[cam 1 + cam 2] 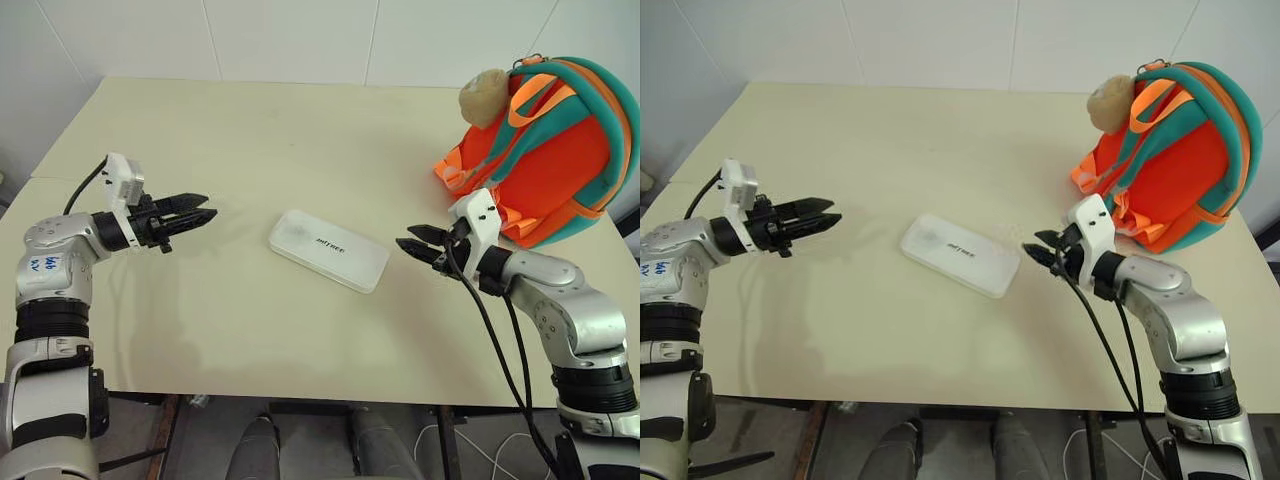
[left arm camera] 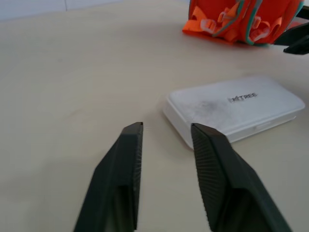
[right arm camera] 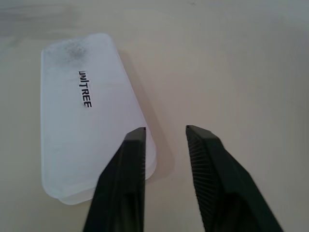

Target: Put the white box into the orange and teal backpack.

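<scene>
White box (image 1: 328, 250), flat, elongated, rounded corners, hard pale plastic with small dark lettering: you have it lying flat near the middle of the cream table (image 1: 250, 140), untouched.

Head views. Orange and teal backpack (image 1: 555, 150), small, rounded, padded fabric, sits at the table's far right corner, leaning, straps toward you, beige plush charm (image 1: 485, 95) at its top. No open mouth shows from here; if it is zipped or faces away, the box will have nowhere to go. Left gripper (image 1: 197, 212) hangs off the box's left end, well apart; right gripper (image 1: 415, 243) hangs just beside its right end, between box and pack. Both carry nothing.

Left wrist view. Left gripper's black ribbed fingers (image 2: 126, 164) stand slightly parted with a narrow gap, aimed at the box's near corner. That gap looks narrower than the box's width; unless you widen it, you will likely shove the box rather than take it.

Right wrist view. Right gripper's fingers (image 3: 126, 174) are likewise slightly parted and empty, one tip over the box's end edge. The smooth, low case may skid across the table or slip from a pinch.
</scene>
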`<state>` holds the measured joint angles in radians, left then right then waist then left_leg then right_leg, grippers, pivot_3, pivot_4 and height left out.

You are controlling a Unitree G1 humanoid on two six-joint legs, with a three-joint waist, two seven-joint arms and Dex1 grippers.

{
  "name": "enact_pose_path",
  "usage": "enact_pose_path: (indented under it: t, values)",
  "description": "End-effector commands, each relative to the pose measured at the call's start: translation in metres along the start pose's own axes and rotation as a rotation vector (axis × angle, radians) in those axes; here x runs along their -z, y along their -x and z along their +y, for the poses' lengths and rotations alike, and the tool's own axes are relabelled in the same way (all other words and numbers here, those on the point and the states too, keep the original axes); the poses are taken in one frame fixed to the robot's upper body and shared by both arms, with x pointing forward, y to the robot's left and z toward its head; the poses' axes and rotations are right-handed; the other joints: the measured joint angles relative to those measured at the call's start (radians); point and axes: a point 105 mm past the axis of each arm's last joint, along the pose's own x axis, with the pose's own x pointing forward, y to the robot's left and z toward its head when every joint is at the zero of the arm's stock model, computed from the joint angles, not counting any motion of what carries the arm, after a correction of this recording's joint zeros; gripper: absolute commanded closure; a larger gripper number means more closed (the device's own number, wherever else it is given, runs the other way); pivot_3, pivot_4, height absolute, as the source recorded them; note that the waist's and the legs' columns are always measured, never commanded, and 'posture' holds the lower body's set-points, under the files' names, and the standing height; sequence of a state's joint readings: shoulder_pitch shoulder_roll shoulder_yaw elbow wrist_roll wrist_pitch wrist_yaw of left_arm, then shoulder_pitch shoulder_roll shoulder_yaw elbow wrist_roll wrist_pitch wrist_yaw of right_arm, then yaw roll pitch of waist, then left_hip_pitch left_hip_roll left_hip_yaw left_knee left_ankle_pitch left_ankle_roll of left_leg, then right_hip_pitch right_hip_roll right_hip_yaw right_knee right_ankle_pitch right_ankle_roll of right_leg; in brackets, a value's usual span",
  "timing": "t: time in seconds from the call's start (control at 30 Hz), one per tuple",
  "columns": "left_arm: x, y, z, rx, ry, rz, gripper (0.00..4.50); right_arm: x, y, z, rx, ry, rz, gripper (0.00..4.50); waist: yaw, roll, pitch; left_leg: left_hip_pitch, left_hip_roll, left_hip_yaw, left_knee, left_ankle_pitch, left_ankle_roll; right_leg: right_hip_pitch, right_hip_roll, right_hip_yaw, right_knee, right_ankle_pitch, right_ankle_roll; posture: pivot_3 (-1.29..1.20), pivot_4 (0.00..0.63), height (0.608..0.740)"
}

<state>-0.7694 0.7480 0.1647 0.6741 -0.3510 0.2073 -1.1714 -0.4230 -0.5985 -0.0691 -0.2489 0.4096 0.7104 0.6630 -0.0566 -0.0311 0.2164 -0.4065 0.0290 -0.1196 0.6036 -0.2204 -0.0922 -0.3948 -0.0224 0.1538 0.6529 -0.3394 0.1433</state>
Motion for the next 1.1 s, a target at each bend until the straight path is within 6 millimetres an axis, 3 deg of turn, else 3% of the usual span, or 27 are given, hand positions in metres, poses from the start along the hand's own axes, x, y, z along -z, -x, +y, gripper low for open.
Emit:
enact_pose_path:
  t: [0.03, 0.07, 0.2, 0.53, 1.1]
  values:
    - [-0.006, -0.008, 0.005, -0.004, -0.034, 0.002, 4.18, -0.001, 0.001, 0.004, 0.010, 0.027, -0.017, 4.44, 0.002, 0.000, 0.000, 0.000, 0.000, 0.000, 0.000, 0.000, 0.000, 0.000, 0.000, 0.000, 0.000, 0.000, 0.000, 0.00, 0.150, 0.740]
    - [-0.005, -0.012, 0.005, 0.004, -0.028, 0.001, 4.48, 0.003, 0.001, 0.005, 0.013, 0.028, -0.003, 4.50, 0.002, 0.000, 0.000, 0.000, 0.000, 0.000, 0.000, 0.000, 0.000, 0.000, 0.000, 0.000, -0.001, 0.000, 0.000, 0.00, 0.150, 0.740]
    - [0.007, -0.037, 0.002, 0.032, 0.008, 0.021, 4.48, 0.019, -0.001, 0.011, 0.026, 0.030, 0.065, 4.50, 0.004, 0.000, 0.000, -0.001, -0.001, 0.000, 0.000, 0.000, 0.000, 0.000, -0.001, 0.000, -0.001, 0.000, 0.000, 0.00, 0.150, 0.740]
    - [0.021, -0.081, -0.011, 0.097, 0.099, 0.065, 4.48, 0.031, -0.003, 0.030, -0.005, 0.024, 0.126, 4.50, -0.002, 0.000, 0.000, -0.001, 0.000, 0.000, -0.001, 0.000, 0.000, -0.001, 0.000, 0.000, 0.000, 0.000, 0.001, 0.00, 0.150, 0.740]
    - [0.030, -0.099, -0.030, 0.195, 0.080, 0.103, 4.48, 0.022, -0.013, 0.063, -0.162, 0.025, 0.138, 4.50, 0.000, 0.000, 0.000, -0.001, -0.001, 0.000, 0.000, 0.000, 0.000, -0.001, 0.000, 0.000, 0.000, 0.000, 0.001, 0.00, 0.150, 0.740]
